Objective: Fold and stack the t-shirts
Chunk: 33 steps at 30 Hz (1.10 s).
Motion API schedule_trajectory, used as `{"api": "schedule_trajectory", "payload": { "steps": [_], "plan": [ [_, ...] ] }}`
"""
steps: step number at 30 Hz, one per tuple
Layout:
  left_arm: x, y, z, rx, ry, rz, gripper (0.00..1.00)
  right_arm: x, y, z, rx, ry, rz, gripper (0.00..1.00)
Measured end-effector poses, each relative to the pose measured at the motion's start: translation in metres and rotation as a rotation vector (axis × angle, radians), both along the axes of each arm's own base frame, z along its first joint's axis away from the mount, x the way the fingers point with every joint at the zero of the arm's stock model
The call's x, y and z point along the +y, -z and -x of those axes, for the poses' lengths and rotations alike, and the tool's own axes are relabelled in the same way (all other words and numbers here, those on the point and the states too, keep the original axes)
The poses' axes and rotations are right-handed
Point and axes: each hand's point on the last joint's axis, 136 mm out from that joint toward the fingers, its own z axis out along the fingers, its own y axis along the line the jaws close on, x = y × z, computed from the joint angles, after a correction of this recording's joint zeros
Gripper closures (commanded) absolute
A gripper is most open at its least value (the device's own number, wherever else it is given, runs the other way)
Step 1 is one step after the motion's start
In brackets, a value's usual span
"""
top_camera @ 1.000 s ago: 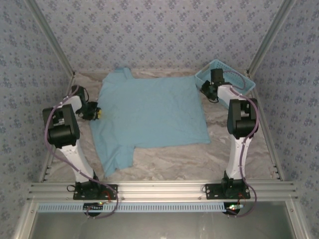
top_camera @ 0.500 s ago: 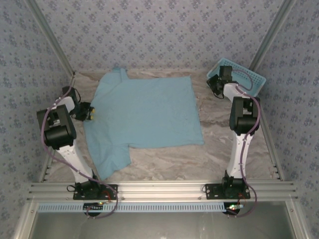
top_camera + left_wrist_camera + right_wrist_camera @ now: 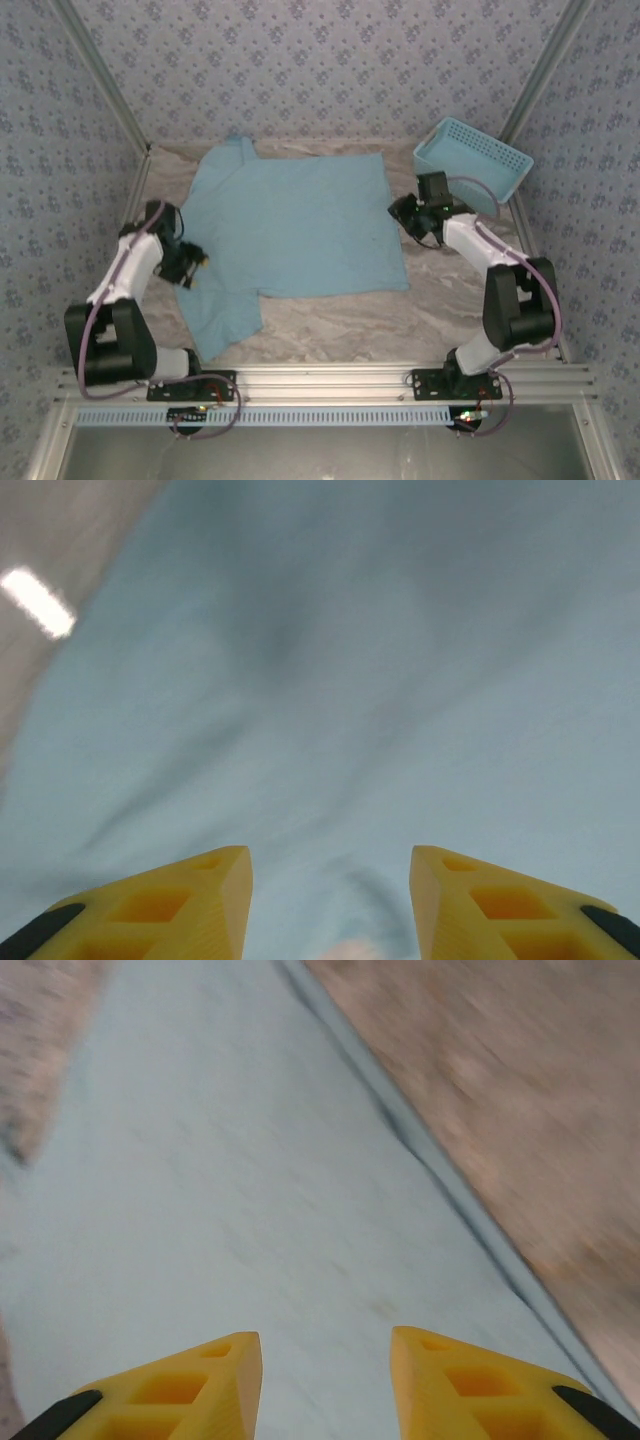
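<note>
Overhead, one sky-blue t-shirt (image 3: 295,225) lies spread flat on the marbled table (image 3: 400,310), one short sleeve toward the far left corner and the other toward the near left. One light-blue lattice basket (image 3: 470,165) sits tilted at the far right corner, apart from the shirt.

Two arms. The left gripper (image 3: 195,262) is at the shirt's left edge, just above the near sleeve. The right gripper (image 3: 400,212) is at the shirt's right edge.

The top view is too small to read the claws; the wrist views settle it. Left wrist: left gripper (image 3: 330,865) is part open, its yellow wedge fingers (image 3: 190,890) are hollow-celled, and soft, faintly rippled cloth lies below. Right wrist: right gripper (image 3: 325,1345) is likewise part open with nothing held, over smooth cloth. The shirt's straight edge runs diagonally and mottled table shows beyond it, blurred.
</note>
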Motion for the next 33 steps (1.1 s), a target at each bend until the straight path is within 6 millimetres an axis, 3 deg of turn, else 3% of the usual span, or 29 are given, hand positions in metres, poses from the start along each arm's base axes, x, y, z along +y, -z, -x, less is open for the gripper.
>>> {"api": "schedule_trajectory", "payload": {
  "steps": [3, 5, 8, 17, 23, 26, 33],
  "plan": [
    [-0.006, 0.014, 0.064, 0.100, -0.029, 0.013, 0.53, -0.015, 0.033, 0.052, 0.177, 0.034, -0.023, 0.56],
    [-0.011, 0.016, 0.090, 0.120, -0.043, 0.027, 0.53, -0.021, 0.045, 0.079, 0.261, 0.041, -0.021, 0.56],
    [-0.016, 0.021, 0.118, 0.154, -0.054, 0.042, 0.53, -0.018, 0.045, 0.097, 0.307, 0.024, -0.028, 0.55],
    [-0.034, 0.045, 0.121, 0.139, -0.027, 0.085, 0.52, -0.011, 0.039, 0.106, 0.305, -0.029, -0.043, 0.55],
    [-0.036, 0.065, 0.134, 0.272, -0.020, 0.063, 0.57, -0.007, 0.042, 0.114, 0.331, -0.052, -0.044, 0.55],
    [-0.035, 0.065, 0.135, 0.302, -0.008, 0.043, 0.65, -0.006, 0.042, 0.115, 0.334, -0.056, -0.049, 0.54],
    [-0.033, 0.067, 0.122, 0.348, 0.002, -0.002, 0.95, -0.005, 0.042, 0.115, 0.333, -0.059, -0.055, 0.54]
  ]
}}
